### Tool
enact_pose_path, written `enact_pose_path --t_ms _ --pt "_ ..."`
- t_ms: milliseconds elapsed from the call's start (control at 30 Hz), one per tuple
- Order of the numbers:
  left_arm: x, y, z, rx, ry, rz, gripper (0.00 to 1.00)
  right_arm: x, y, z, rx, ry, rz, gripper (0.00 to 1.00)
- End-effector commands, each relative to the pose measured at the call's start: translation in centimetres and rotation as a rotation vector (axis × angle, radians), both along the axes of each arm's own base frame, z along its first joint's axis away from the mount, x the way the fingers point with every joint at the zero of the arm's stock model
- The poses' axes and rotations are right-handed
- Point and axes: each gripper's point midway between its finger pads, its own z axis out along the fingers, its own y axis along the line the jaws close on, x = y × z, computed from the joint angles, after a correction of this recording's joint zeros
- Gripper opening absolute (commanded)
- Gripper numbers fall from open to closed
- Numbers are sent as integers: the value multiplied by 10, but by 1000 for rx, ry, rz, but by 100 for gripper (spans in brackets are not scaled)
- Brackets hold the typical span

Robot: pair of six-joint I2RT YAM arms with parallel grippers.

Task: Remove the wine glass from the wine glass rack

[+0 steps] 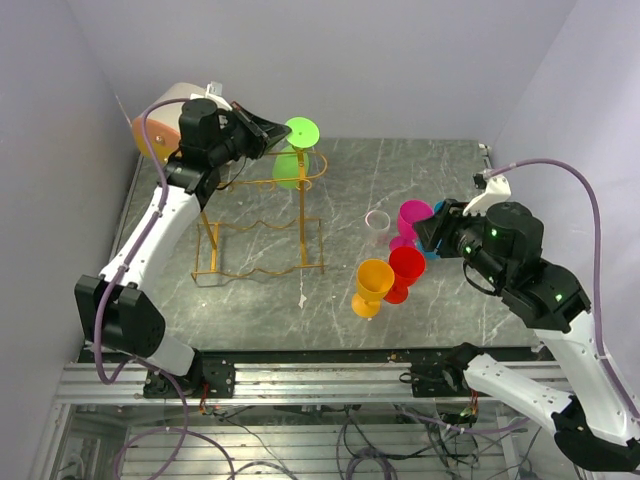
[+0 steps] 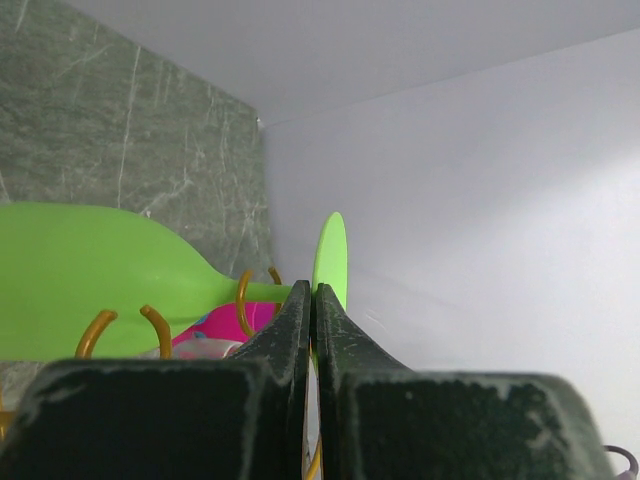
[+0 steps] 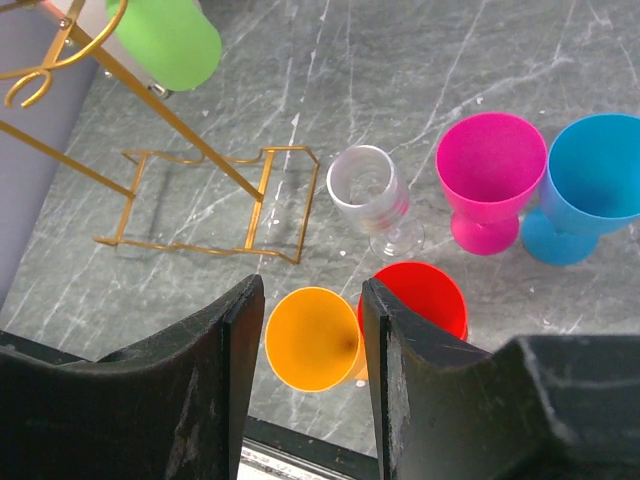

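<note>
1. The left tool [image 2: 309,296] is seen pressed together on the rim of the green wine glass's foot. The glass hangs bowl-down at the right end of the top rail of the wine glass rack [image 1: 302,225].
2. A snag is the first risk. If the glass is pulled across the rail loops rather than out along them, the foot could be caught and the light wire rack dragged or tipped.
3. A slip is the second. The foot's rim is pinched only at the fingertips, so the bowl could swing or slide once its weight leaves the rail.
4. Behind the rack the back wall [image 2: 480,200] stands near, and to the rack's left the white-and-orange drum [image 1: 150,130] sits close by the arm, so little room is offered there.
5. Open counter [image 1: 400,170] is seen right of the rack and on its near side.
6. Farther right of the rack the cups are clustered. The right tool [image 3: 312,290] hangs spread and empty above the orange cup [image 3: 310,345] and red cup [image 3: 425,295], and a wide swing could knock the clear glass [image 3: 365,185].
</note>
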Motion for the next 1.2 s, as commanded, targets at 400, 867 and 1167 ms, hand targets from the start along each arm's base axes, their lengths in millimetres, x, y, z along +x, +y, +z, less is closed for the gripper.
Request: enact_pose_path --t_ms 400,867,1167 --pt "29 7 21 -72 -78 96 7 0 4 3 41 -33 18 43" --pt "9 19 92 -208 -253 130 7 -2 13 8 59 -41 61 43" --pt "-62 23 179 -302 -445 12 7 0 33 30 82 -90 165 44"
